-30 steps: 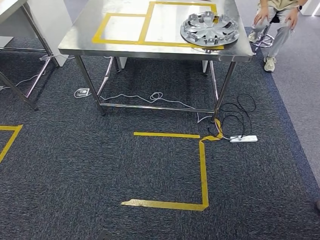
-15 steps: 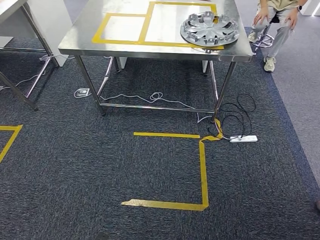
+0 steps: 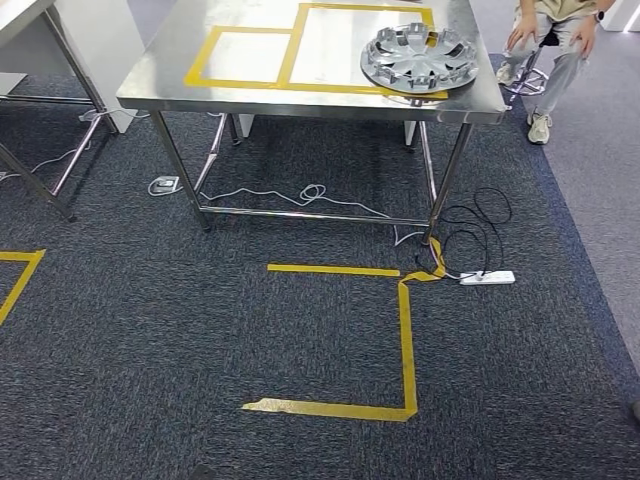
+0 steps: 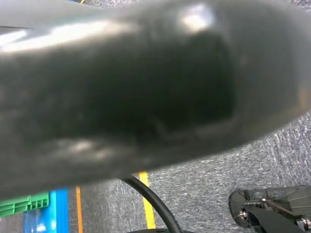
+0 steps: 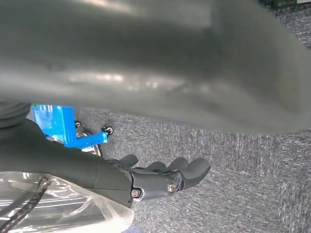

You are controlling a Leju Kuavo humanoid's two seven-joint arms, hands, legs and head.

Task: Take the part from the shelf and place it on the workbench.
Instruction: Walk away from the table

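Hung with right hand [image 5: 165, 177] spread and empty over bare carpet [image 3: 226, 330], left hand's state impossible to tell, while the part [image 3: 420, 58] lay near the desk [image 3: 151, 85] edge, well apart.

a steel workbench [image 3: 151, 85] marked with yellow tape carries a silver wheel cover [image 3: 419, 57] near its right edge.

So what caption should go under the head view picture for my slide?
A silver wheel cover lies on the steel workbench, on yellow tape; a person sits beyond its far corner.
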